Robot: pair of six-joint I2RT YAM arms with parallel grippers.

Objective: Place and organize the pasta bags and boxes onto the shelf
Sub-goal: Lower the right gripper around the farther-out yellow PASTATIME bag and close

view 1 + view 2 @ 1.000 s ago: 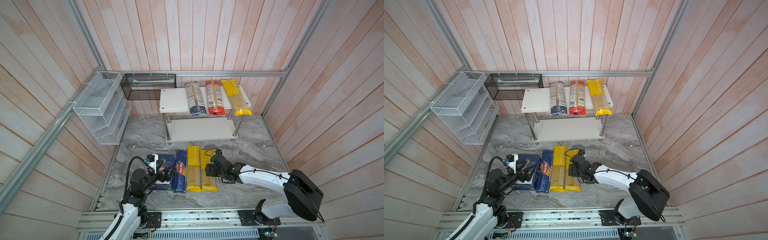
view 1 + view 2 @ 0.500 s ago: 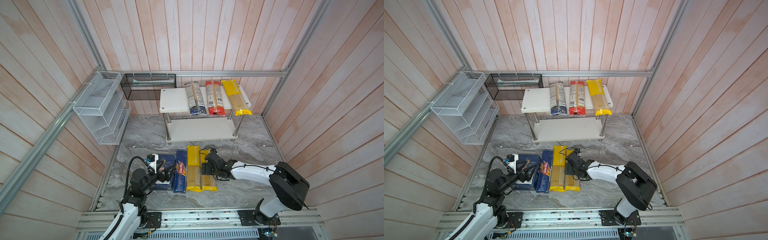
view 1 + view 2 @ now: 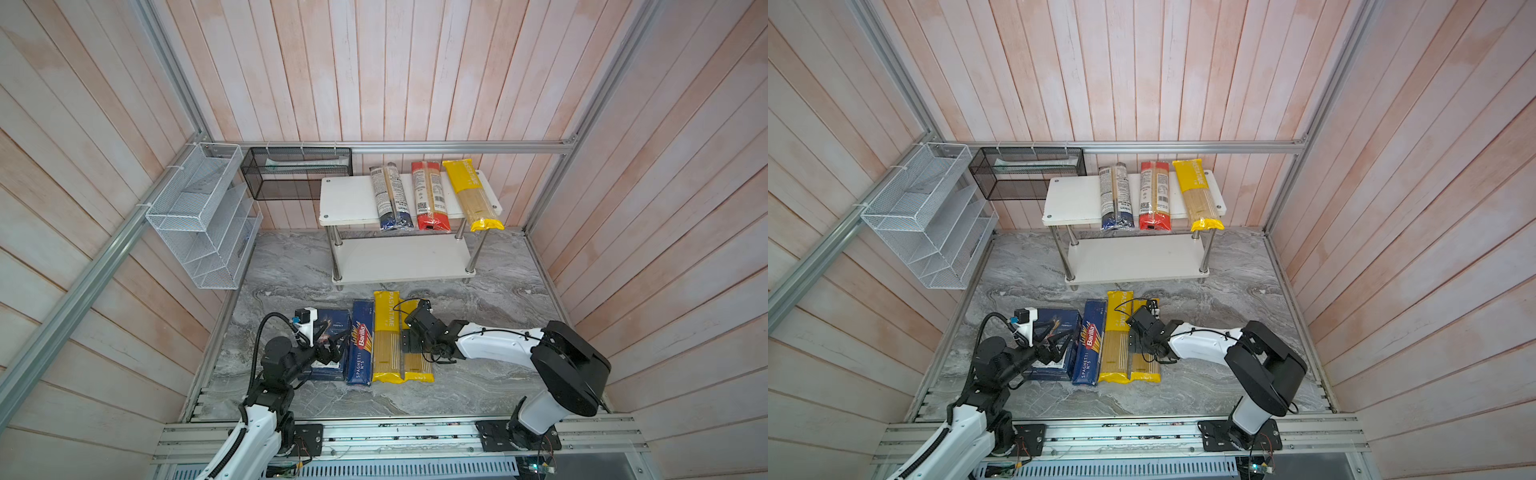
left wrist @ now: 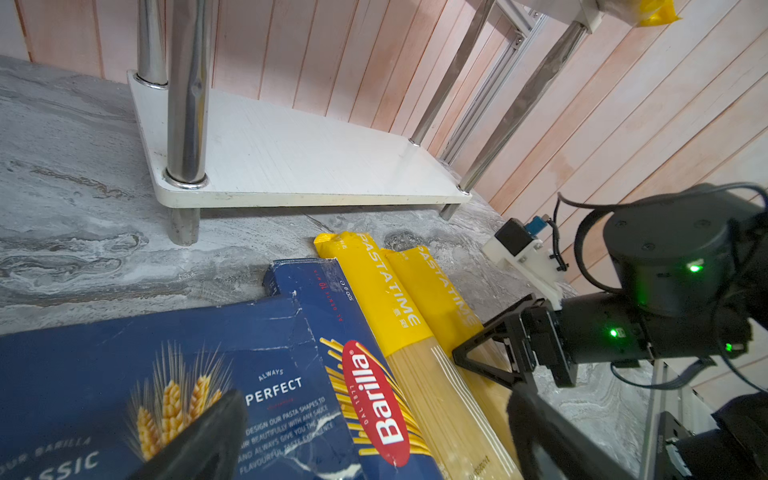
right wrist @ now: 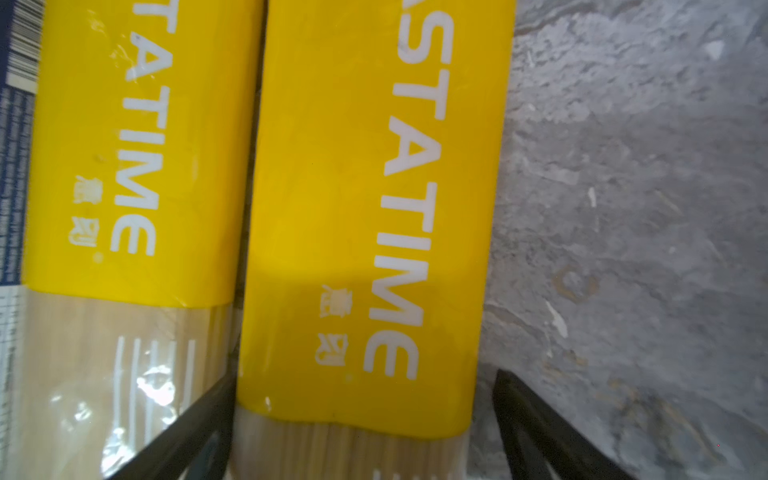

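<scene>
The bench [image 3: 478, 386] carries the shelf [image 3: 353, 199] well ahead of both pincers, with three bags [image 3: 430, 195] on its top board and its lower board bare. The wide box [image 3: 328, 328] lies under the left pincer [image 3: 332, 351], whose jaws stand apart, and the narrow box [image 3: 360, 349] is just beside it. Over the last second the right pincer [image 5: 368, 378] has slid in over the outer yellow bag [image 5: 365, 208]. Its jaws are spread and straddle the bag unclosed, so a grasp looks imminent. Only the right wrist view shows a finger on either side of the bag; in both top views the wrist covers this.
</scene>
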